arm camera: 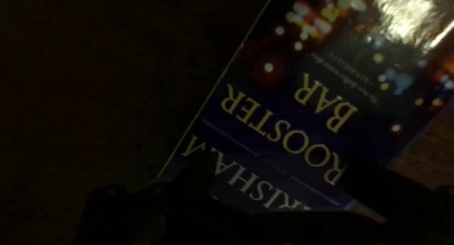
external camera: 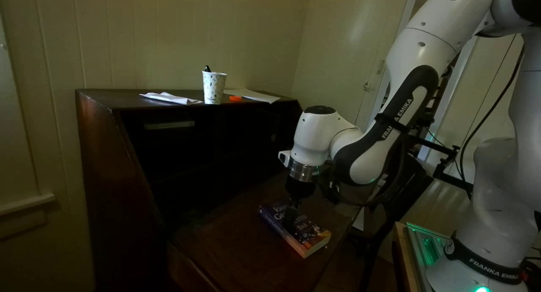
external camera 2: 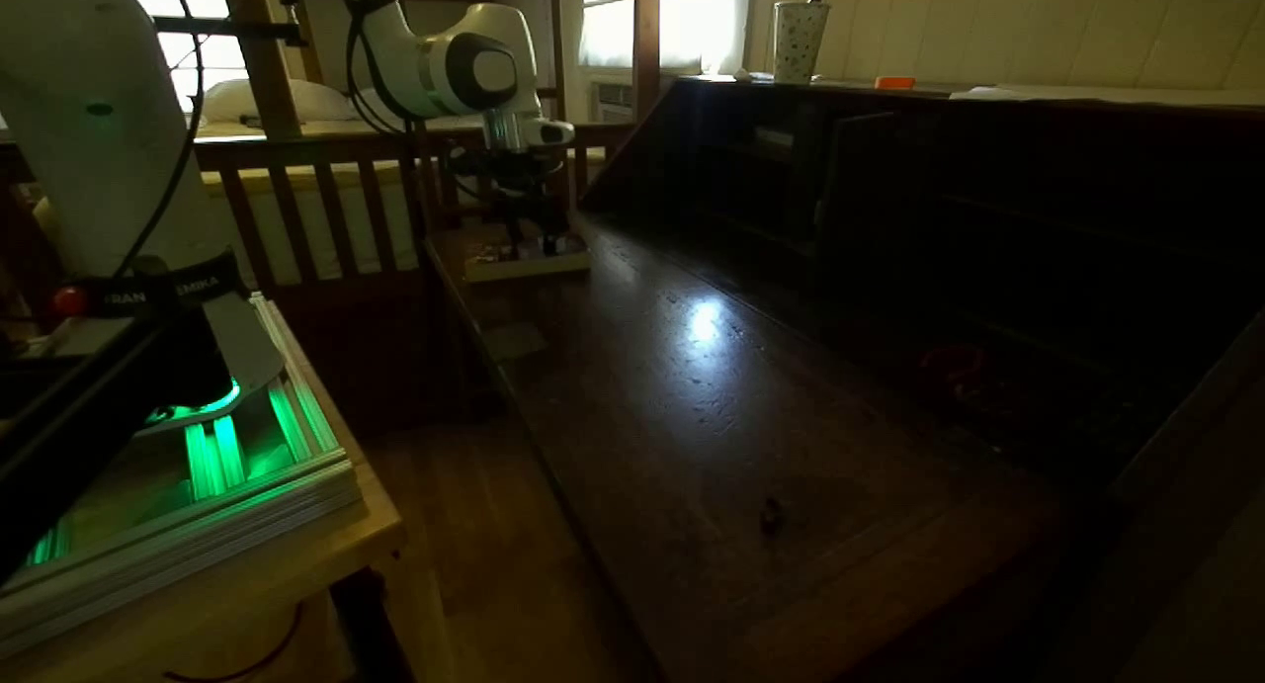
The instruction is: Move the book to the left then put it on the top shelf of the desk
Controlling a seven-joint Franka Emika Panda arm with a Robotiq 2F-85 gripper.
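Purple-blue paperback [external camera: 305,232], "Rooster Bar"; lies flat on the wooden counter [external camera 2: 613,396], near its robot-side edge; pincer [external camera 2: 532,248] stands spread over the cover, nothing clasped, contact unclear; leftward slide likely next, best done with light, level pressure, kept clear of that edge.

I see the book [arm camera: 312,96] in dark blue-purple: yellow and pale letters, multicoloured light dots, orange toward one end. Bench [external camera 2: 642,416] dark brown. Cup [external camera: 214,88] white, small dark flecks. Papers [external camera: 169,98] plain white; small item [external camera: 235,98] orange. My arm [external camera: 376,150]: white, black bands; tool [external camera 2: 532,240] black. Wall [external camera: 169,38] yellowish, vertical lines.
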